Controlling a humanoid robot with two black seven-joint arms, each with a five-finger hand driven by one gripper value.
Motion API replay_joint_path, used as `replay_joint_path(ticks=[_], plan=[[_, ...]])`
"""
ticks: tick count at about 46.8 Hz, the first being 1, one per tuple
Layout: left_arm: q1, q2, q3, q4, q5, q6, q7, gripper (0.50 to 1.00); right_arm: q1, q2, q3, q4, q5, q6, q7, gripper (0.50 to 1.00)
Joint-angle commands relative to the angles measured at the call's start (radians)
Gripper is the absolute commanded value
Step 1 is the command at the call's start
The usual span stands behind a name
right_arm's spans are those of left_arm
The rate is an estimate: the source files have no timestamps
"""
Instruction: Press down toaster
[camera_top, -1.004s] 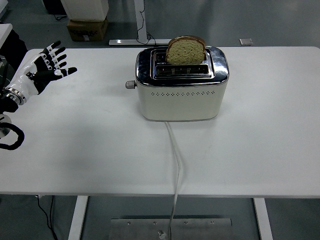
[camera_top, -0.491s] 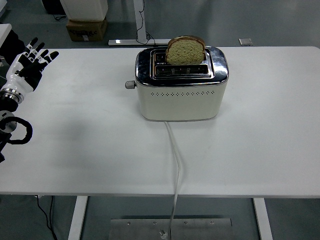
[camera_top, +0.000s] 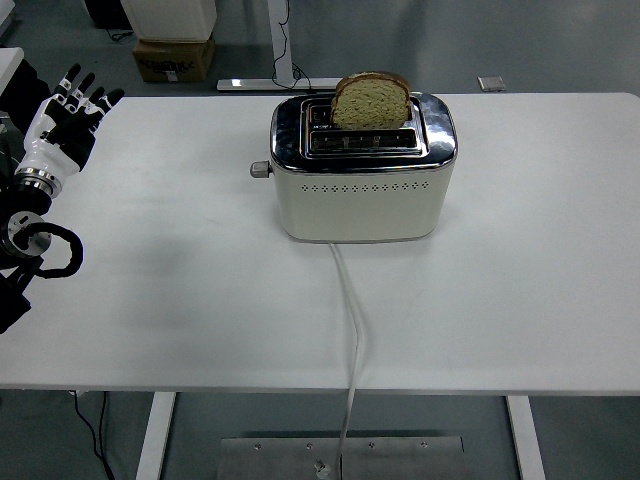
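Toaster (camera_top: 362, 170) sits near the middle of the white table (camera_top: 180, 300), a rounded cream box with a shiny chrome top and a row of small vent holes along its side. One slice of brown bread (camera_top: 371, 100) stands upright in the far slot. A small lever (camera_top: 261, 169) juts from its left end. A smooth white cord (camera_top: 351, 340) trails off the near edge. The left hand (camera_top: 66, 122), black and white, hovers at the table's left edge, well apart, fingers spread and empty.

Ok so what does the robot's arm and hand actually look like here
Only the left hand shows: white shell over the back, black fingers with white knuckle segments, a silver ring at the wrist, then black arm joints with a looped black cable.
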Motion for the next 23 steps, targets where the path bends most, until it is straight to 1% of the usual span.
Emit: replay_joint_path(ticks=[1, 6, 10, 15, 23], plan=[[-0.002, 0.000, 0.000, 0.004, -0.001, 0.001, 0.000, 1.000, 0.000, 0.000, 0.000, 0.000, 0.000, 0.000, 0.000, 0.998], [-0.002, -0.009, -0.002, 0.016, -0.002, 0.001, 0.000, 1.000, 0.000, 0.000, 0.000, 0.000, 0.000, 0.000, 0.000, 0.998], [-0.002, -0.029, -0.013, 0.039, -0.002, -0.004, 0.001, 1.000, 0.000, 0.000, 0.000, 0.000, 0.000, 0.000, 0.000, 1.000], [-0.002, -0.065, -0.020, 0.074, -0.002, -0.009, 0.000, 1.000, 0.000, 0.000, 0.000, 0.000, -0.002, 0.002, 0.000, 0.998], [-0.002, -0.111, -0.060, 0.082, -0.004, -0.009, 0.001, 1.000, 0.001, 0.000, 0.000, 0.000, 0.000, 0.002, 0.000, 0.998]])
